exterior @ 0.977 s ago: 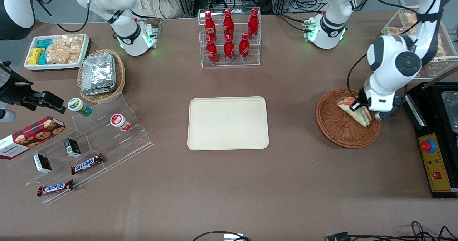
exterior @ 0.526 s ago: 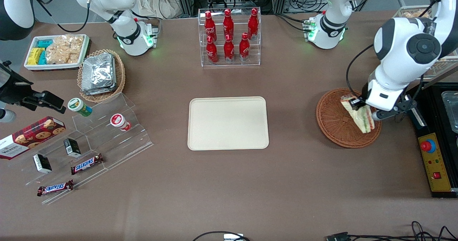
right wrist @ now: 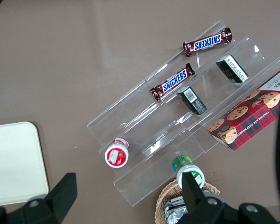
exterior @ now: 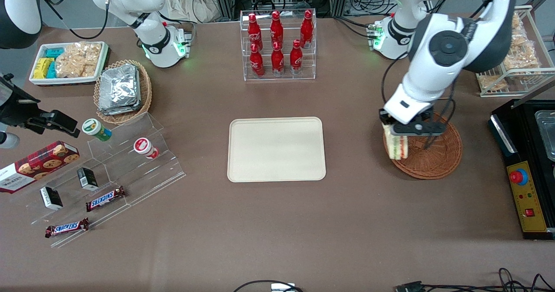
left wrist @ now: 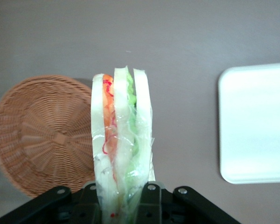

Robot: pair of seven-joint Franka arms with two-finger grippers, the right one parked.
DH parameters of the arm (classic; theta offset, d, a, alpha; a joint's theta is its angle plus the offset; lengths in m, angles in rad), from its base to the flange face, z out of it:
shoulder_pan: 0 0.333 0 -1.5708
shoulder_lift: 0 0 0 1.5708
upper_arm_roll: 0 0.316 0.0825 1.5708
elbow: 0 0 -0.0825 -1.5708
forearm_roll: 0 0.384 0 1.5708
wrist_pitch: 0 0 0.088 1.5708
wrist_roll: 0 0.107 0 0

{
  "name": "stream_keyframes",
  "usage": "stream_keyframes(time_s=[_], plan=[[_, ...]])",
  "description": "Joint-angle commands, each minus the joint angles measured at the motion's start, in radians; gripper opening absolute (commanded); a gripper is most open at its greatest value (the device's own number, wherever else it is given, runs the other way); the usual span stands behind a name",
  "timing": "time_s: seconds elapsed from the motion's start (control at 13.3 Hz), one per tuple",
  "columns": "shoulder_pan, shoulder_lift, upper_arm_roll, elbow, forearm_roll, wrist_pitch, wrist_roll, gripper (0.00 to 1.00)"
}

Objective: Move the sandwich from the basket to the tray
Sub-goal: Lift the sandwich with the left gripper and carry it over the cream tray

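The sandwich is pinched between the gripper jaws, right of frame centre, above the basket rim.

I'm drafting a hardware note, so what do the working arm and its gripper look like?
The left arm has glossy white rounded shells, dark grey joint caps and black cables looping beside it. Its base glows green. The gripper above the basket's edge is black under a white wrist block.

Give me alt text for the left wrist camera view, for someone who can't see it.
The gripper holds the clear-wrapped sandwich upright by one end, its orange, red and green layers showing. Below it lie brown table, the round wicker basket and one end of the cream tray.
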Motion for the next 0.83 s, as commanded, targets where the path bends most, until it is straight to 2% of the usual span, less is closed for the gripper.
stream_keyframes(time_s=[0.0,0.15,0.3,0.75], plan=[[0.002,0.091,-0.087,0.076,0.004,-0.014,-0.005,0.00],[0.002,0.143,-0.144,0.099,0.012,-0.006,-0.038,0.00],[-0.022,0.185,-0.187,0.107,0.050,0.001,-0.091,0.00],[-0.159,0.428,-0.187,0.162,0.211,0.121,-0.413,0.00]])
